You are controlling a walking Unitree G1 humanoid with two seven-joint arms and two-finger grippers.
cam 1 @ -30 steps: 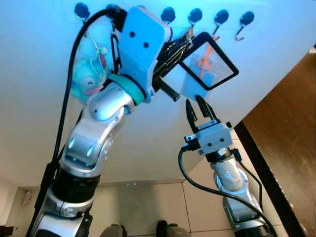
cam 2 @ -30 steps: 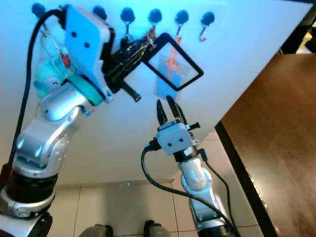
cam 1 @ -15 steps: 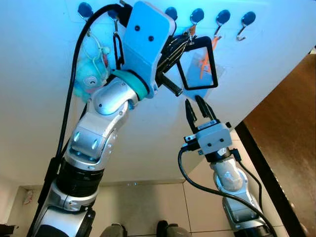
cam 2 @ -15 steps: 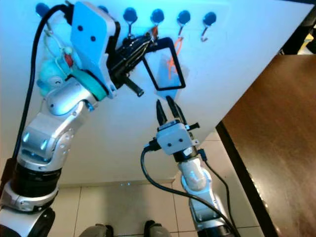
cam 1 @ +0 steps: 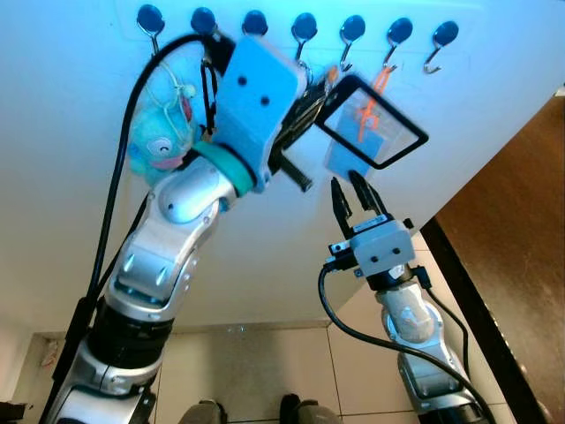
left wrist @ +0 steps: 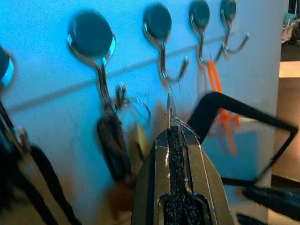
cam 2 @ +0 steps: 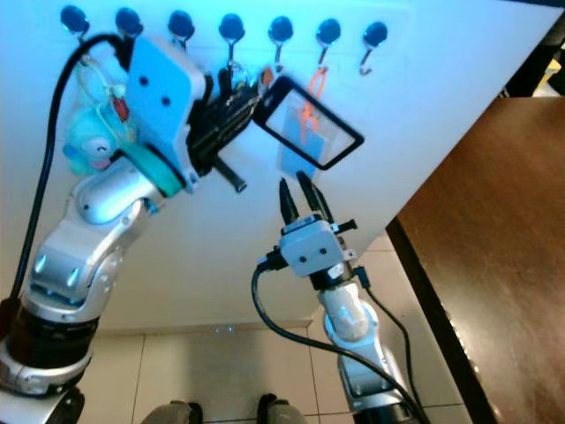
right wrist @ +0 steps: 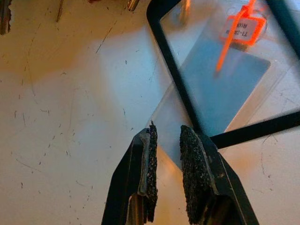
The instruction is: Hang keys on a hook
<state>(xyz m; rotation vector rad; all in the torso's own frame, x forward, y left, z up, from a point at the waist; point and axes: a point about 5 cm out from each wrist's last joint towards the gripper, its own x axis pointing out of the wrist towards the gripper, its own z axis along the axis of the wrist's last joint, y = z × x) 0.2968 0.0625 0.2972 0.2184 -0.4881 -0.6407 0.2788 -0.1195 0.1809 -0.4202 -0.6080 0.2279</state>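
Lining white wall [cam 1: 494,97], hooks [cam 1: 350,29], tiled floor [cam 1: 265,371]

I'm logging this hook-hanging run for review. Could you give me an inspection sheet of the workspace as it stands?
Surface: white wall carrying a hook row.
Job's things: key ring pinched in the left pincer, near the hooks; black rectangular frame dangles from it.
Clutter: blue plush toy; orange tag over a blue card.
Grippers: left pincer shut; right pincer slightly open below the card.
Cables: black cable on the left arm.
Surroundings: tiled floor, brown wood surface.
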